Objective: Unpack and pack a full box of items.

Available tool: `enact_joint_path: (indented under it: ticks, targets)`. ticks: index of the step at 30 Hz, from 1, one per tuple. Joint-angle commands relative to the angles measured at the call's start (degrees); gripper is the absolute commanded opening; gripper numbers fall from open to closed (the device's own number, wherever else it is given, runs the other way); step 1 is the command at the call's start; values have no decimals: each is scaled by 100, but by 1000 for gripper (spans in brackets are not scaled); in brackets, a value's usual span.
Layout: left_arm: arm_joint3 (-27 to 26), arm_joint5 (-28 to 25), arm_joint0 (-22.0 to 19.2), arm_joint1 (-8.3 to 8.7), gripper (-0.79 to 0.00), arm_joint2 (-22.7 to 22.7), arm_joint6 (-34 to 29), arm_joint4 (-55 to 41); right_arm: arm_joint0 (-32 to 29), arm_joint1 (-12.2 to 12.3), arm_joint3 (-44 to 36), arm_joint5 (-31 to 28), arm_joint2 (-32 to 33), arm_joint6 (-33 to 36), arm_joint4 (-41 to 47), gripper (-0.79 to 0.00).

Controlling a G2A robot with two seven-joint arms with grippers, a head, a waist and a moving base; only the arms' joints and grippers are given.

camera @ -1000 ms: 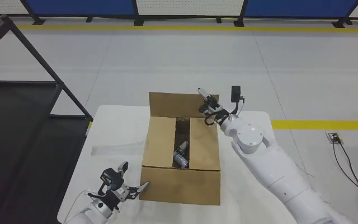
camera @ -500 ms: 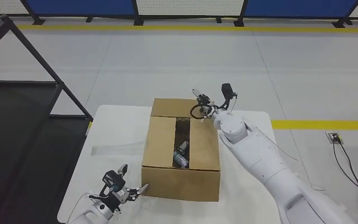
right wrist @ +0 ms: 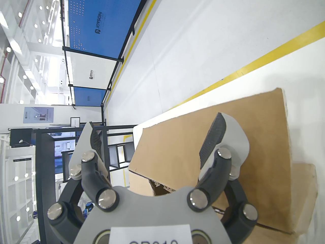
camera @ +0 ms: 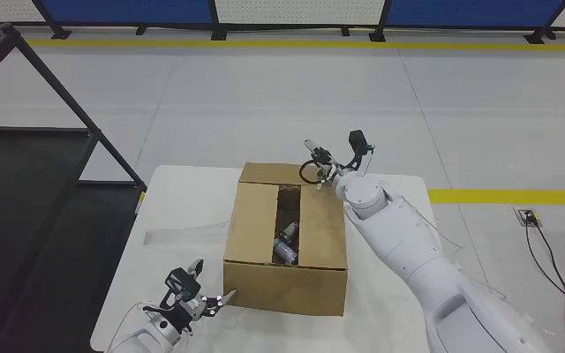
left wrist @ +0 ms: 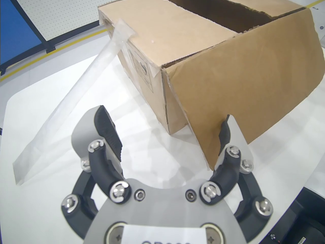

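Note:
A brown cardboard box (camera: 284, 238) stands on the white table (camera: 177, 203), its two long top flaps nearly shut with a dark slot between them. Through the slot I see packed items (camera: 284, 244). The near end flap (left wrist: 243, 77) hangs down over the box's front. My left gripper (camera: 210, 303) is open at the near left corner of the box, one fingertip (left wrist: 226, 128) against that flap's lower edge. My right gripper (camera: 312, 161) is open above the far end flap (right wrist: 210, 138), which lies low at the box's far edge.
A long strip of clear tape (left wrist: 76, 87) hangs from the box's left top edge and trails across the table (camera: 181, 231). A black metal rack (camera: 53, 203) stands left of the table. Bare table surface lies to the left and right of the box.
The far end flap, upright a second ago, has folded down as my right gripper moved left over it. My left gripper drifted slightly toward the near edge.

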Motion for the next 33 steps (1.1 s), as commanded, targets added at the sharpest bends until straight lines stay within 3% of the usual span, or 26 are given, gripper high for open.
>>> enact_joint_path:
  ticks: [1, 5, 7, 13, 25, 33]
  targets:
    - [-64, -69, 64, 8, 0, -63, 153, -139, -6, 5, -18, -403, 123, 244, 110, 0]
    - [-254, -249, 213, 34, 0, -282, 423, -443, -32, 68, -124, -972, 296, 926, 179, 0]
    - [-380, -316, 318, 50, 0, -467, 601, -656, -96, 127, -286, -1244, 381, 1585, 194, 0]
    - [-426, 33, 462, 54, 0, -932, 822, -1277, -268, 263, -715, -1176, 356, 2850, -287, 0]
    - [-289, 161, 498, 52, 0, -1126, 712, -1601, -673, 362, -1371, -462, 281, 3195, -1202, 0]
    - [-329, 168, 507, 48, 0, -1068, 745, -1487, -763, 286, -1381, -655, 409, 3694, -889, 0]
